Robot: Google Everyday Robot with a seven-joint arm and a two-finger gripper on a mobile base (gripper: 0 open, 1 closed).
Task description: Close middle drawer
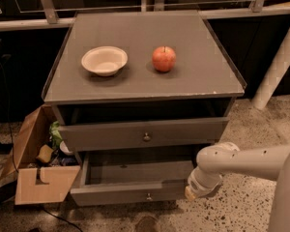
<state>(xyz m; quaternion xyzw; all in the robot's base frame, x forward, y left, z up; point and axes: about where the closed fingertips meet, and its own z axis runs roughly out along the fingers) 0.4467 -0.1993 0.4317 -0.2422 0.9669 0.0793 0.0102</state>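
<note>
**Drawer open, gripper at its right front corner**

Middle drawer [121, 193] stands pulled well out of the cabinet [203, 76], its inside showing bare. Small round knob [148, 196] sits at the centre of the front panel. Upper drawer [101, 137], directly above, is out only slightly.

Gripper [193, 192] is low on the right, at the right end of the middle drawer's front panel, touching it or just beside it; contact not resolvable. Whether the gripper is apart or together: cannot tell. The white arm [251, 159] enters from the right edge.

On the cabinet top: pale bowl [104, 60] to the left, red apple [164, 58] to the right, apart. An open cardboard box [36, 187] lies on the speckled floor left of the cabinet.
</note>
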